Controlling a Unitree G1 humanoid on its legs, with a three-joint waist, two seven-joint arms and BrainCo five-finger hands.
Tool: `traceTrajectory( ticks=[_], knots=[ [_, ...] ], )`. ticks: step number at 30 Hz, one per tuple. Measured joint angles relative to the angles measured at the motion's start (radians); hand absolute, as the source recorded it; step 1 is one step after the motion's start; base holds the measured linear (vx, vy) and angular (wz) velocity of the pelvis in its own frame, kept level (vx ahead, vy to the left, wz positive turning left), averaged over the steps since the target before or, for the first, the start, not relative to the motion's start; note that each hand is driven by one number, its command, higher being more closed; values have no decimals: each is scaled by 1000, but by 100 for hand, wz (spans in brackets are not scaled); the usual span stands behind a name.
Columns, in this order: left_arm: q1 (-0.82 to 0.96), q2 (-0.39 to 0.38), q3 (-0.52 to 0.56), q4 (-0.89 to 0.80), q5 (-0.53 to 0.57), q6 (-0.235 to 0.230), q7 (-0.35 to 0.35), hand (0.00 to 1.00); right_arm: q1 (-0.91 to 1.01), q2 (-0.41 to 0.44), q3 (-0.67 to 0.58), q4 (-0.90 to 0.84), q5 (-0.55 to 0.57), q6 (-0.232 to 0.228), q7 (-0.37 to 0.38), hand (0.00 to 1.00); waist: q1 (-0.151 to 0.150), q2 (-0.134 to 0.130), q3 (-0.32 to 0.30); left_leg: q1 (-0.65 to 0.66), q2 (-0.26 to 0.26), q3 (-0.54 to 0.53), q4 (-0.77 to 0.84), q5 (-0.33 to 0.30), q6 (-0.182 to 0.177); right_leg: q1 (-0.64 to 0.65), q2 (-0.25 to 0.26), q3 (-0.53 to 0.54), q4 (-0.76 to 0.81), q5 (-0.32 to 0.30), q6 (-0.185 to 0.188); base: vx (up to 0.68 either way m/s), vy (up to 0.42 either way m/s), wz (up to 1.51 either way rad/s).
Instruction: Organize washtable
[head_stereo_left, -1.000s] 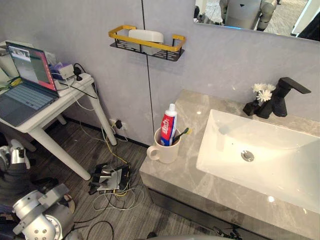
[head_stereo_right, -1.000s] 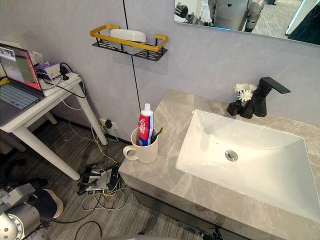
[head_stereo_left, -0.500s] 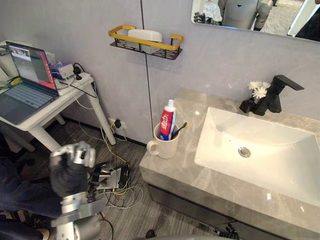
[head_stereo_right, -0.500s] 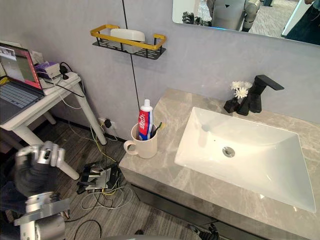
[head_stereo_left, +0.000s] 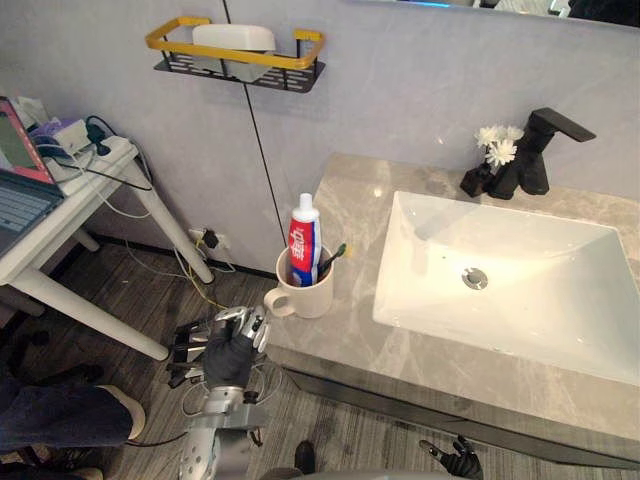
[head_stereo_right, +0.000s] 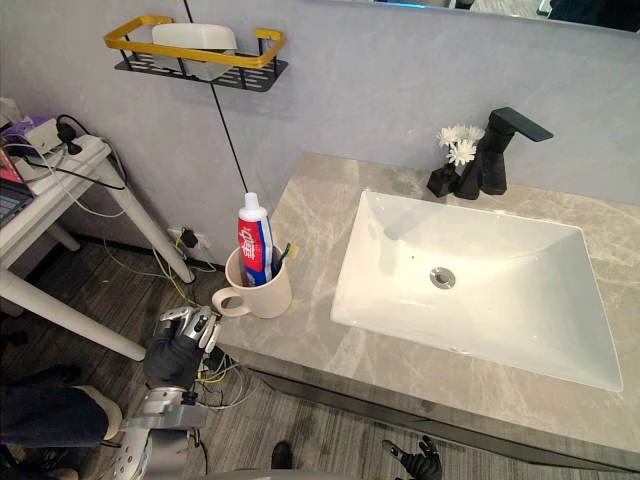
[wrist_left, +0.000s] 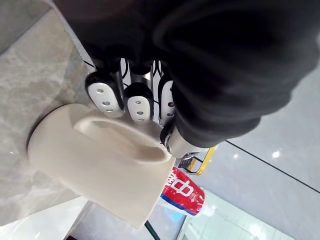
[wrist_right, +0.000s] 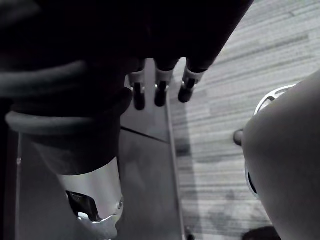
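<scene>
Seemingly early: toothpaste (head_stereo_left: 303, 238) and toothbrush (head_stereo_left: 333, 257) are lodged in mug (head_stereo_left: 305, 290); mug itself not yet grasped, placement judged pending. Left hand (head_stereo_left: 229, 348) is held clenched, empty, just beside mug handle. Right hand (wrist_right: 160, 94) is hung relaxed, well below mug.

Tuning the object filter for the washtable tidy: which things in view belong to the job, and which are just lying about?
Job:
- mug
- toothpaste and toothbrush standing in it
- wall shelf
- counter
- left hand, beside the mug

Lying about:
- sink, faucet, flowers
- side table
- person's leg
</scene>
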Motion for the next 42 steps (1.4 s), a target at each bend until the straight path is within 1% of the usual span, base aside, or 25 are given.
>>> traceTrajectory(
  ticks=[2, 4, 13, 24, 26, 30, 33, 39, 42],
  knots=[
    [0, 0, -2, 2, 12, 0, 3, 100, 2, -10, 0, -14, 0, 2, -2, 0, 2, 11, 6, -2, 1, 9, 0, 0, 0, -9, 0, 6, 0, 0, 0, 78, 3, -6],
    [1, 0, -2, 10, 25, 0, 9, 100, 4, -11, 0, -21, -1, 2, -2, 0, 3, 15, 9, -2, 3, 21, 0, 0, 0, -11, 1, 13, 0, 0, 0, 33, 4, -9],
    [-1, 1, -1, 36, 38, 1, 21, 100, 18, -1, 1, -57, -21, 4, -7, 0, 1, 16, 18, -3, 8, 54, -1, -16, -5, -18, 2, 40, 1, 3, 5, 5, 9, -9],
    [-31, 0, 5, 52, 57, 0, 25, 100, 19, 0, 0, -57, -21, 3, -7, 0, 2, 15, 17, 0, 12, 51, 0, -13, -2, -15, 7, 37, 1, 3, 6, 34, -3, 1],
    [-48, 1, 4, 69, 74, 1, 40, 100, 19, 1, 0, -57, -21, 2, -7, 0, 1, 14, 16, 2, 13, 51, 0, -13, -2, -13, 7, 37, 1, 4, 5, 0, 0, 0],
    [-68, 1, 2, 75, 83, 1, 47, 100, 21, 1, 0, -58, -21, 1, -7, 0, 1, 14, 16, 3, 13, 53, 0, -13, -2, -13, 7, 39, 1, 4, 6, 0, 0, 0],
    [-87, 6, -2, 78, 113, 1, 62, 100, 22, 1, 0, -61, -21, 0, -6, 0, 0, 15, 15, 5, 15, 57, 0, -13, -2, -13, 10, 46, 0, 11, 4, 7, 5, -4],
    [-135, 11, -5, 92, 117, 1, 69, 100, 22, 2, 0, -61, -22, 0, -4, 0, -2, 14, 14, 10, 17, 67, 0, -13, -1, -13, 11, 56, -3, 22, 3, 8, 11, -6],
    [-145, 11, -8, 103, 117, 1, 86, 100, 23, 3, 0, -61, -21, 0, -1, 0, -3, 13, 11, 12, 17, 73, 0, -13, -1, -13, 12, 61, -5, 22, 3, 9, 0, -6]
  ],
)
